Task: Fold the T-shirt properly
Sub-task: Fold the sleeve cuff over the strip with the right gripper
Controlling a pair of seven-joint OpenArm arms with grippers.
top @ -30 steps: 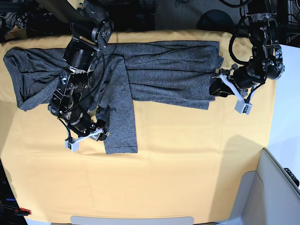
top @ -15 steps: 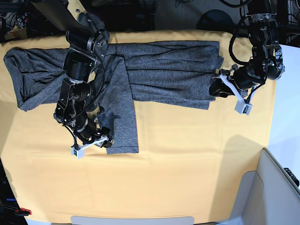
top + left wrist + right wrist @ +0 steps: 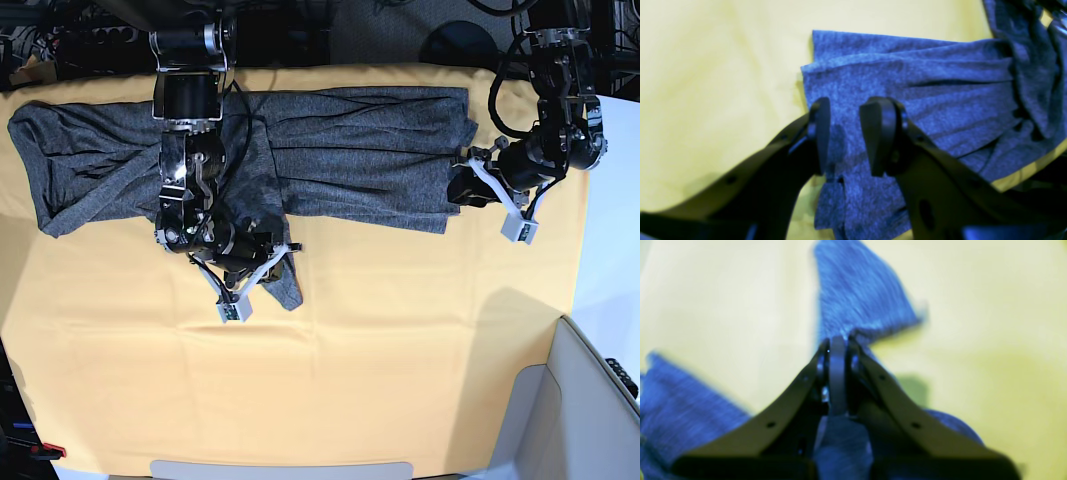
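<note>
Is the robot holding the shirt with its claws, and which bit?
The right gripper is pinched shut on the T-shirt, holding the end of its hanging sleeve. The left gripper is open over the shirt's edge, holding nothing.

Left tool [image 3: 844,133] agape, right tool [image 3: 837,350] clamped

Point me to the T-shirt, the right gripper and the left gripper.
T-shirt [image 3: 360,160], base view, on the flat middle of its body.
Right gripper [image 3: 837,346], right wrist view, between fingertips shut on fabric.
Left gripper [image 3: 844,133], left wrist view, in the gap between the open fingertips.
</note>
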